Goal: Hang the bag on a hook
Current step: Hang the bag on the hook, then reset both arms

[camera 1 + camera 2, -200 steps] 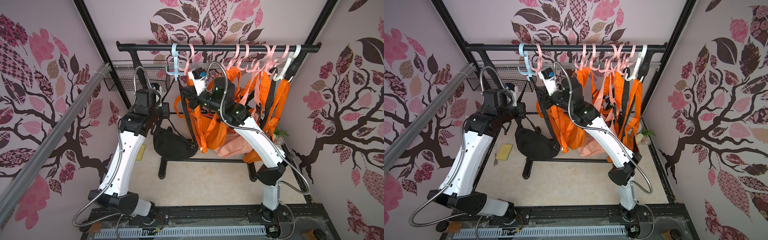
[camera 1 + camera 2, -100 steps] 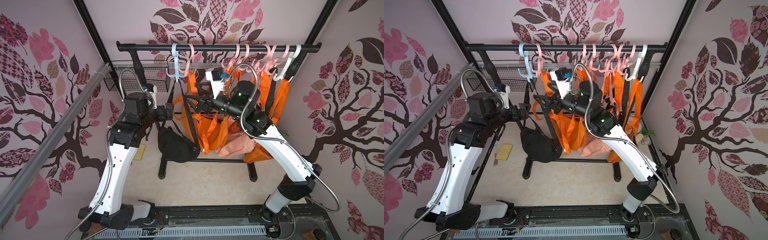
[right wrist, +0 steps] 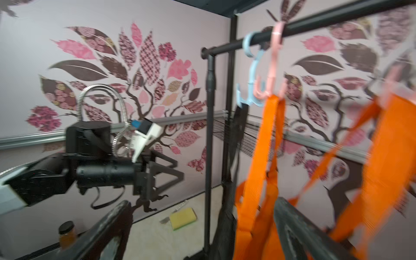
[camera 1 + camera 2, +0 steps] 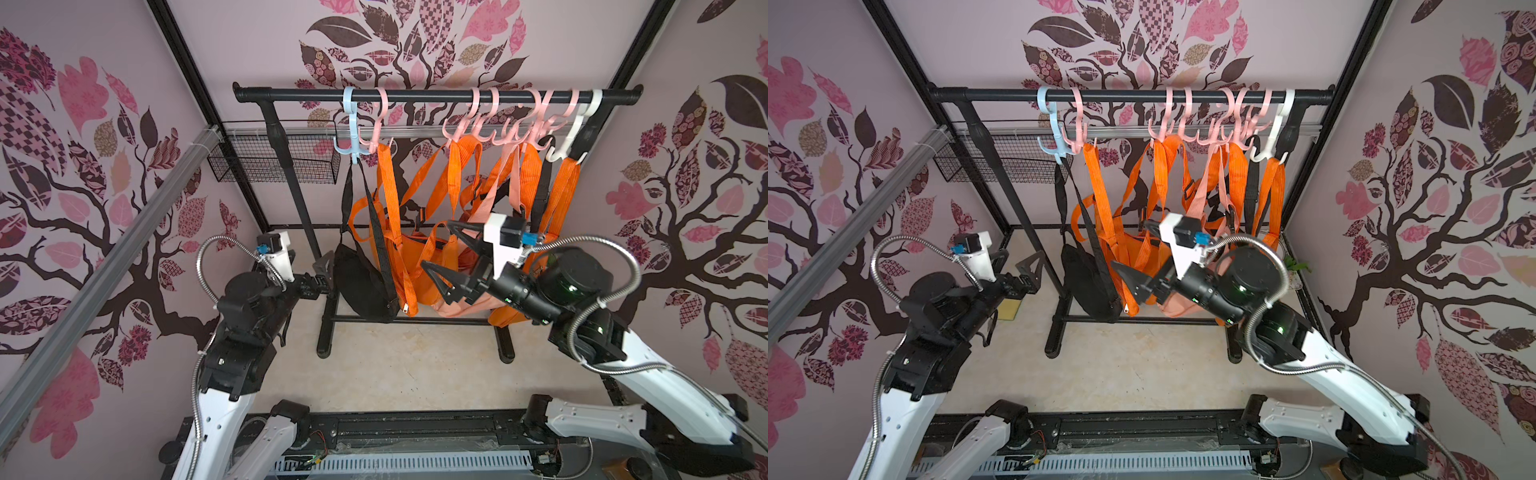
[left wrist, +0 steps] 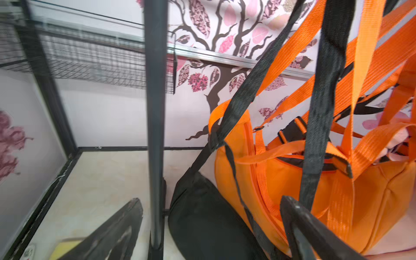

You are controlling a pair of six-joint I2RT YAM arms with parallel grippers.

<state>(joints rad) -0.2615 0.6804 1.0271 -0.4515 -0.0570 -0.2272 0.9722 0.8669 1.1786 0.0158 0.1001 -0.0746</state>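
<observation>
Black strap [image 4: 345,199] now sits on the blue hook [image 4: 352,141]. Our left claw [image 4: 322,274] and right claw [image 4: 436,245] have both let go and drawn back, jaws apart and empty. The bag [image 4: 361,282] hangs just ahead of the left claw, so we judge it hung. The basket [image 4: 274,162], up beyond that claw, shows nothing inside.
</observation>
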